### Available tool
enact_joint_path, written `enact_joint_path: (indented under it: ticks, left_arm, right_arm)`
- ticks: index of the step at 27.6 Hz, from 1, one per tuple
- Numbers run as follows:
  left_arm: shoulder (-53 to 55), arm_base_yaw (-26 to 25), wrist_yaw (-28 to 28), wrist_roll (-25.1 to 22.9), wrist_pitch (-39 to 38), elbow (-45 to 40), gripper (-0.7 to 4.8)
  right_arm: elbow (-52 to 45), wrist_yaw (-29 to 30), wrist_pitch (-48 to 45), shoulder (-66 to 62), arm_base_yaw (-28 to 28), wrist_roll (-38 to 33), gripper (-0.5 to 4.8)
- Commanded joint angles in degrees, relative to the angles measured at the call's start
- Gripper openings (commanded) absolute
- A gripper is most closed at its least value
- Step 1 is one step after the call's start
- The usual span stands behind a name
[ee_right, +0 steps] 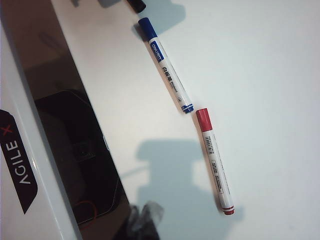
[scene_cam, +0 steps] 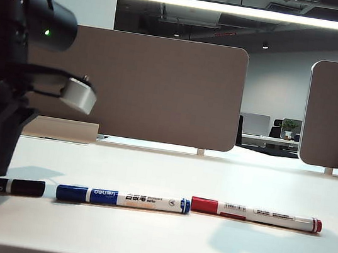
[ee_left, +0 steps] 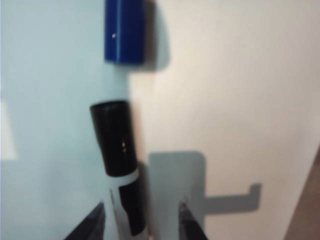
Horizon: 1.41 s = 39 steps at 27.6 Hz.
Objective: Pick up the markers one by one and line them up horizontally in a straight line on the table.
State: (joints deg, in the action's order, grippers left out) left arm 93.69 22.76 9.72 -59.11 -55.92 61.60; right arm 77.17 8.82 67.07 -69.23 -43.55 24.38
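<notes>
Black marker (ee_left: 119, 150) on table (scene_cam: 202, 246) between open left claw (ee_left: 142, 220) fingers.

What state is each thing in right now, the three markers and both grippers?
black marker: capped, flat on the table, between the left gripper's fingers but not gripped.
blue marker: capped, flat, middle of the row.
red marker: capped, flat, right end of the row, angled slightly off the blue one's line.
left gripper: open, low over the black marker at the exterior view's left.
right gripper: shut, out of view.
</notes>
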Motion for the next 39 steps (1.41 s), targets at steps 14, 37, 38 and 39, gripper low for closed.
enact_joint_path:
  ticks: [14, 37, 38, 39]
  left_arm:
    - [-16.4, 1.6, 0.4, 6.4, -0.5, 0.0, -0.06]
    - [-51.5, 1.6, 8.5, 32.9, 14.9, 0.0, -0.06]
    - [-52.7, 1.6, 8.5, 33.3, 14.9, 0.0, -0.06]
    - [-53.5, 1.6, 8.5, 33.9, 14.9, 0.0, -0.06]
  right_arm:
    - [0.1, 2.8, -5.8, 1.4, -0.1, 0.1, -0.06]
    - [-13.0, 3.3, -30.3, 22.2, -0.2, -7.2, -0.06]
    - [-14.7, 3.3, -32.2, 23.5, -0.2, -8.7, -0.06]
    - [-16.2, 3.3, -33.9, 24.9, -0.2, -10.5, -0.06]
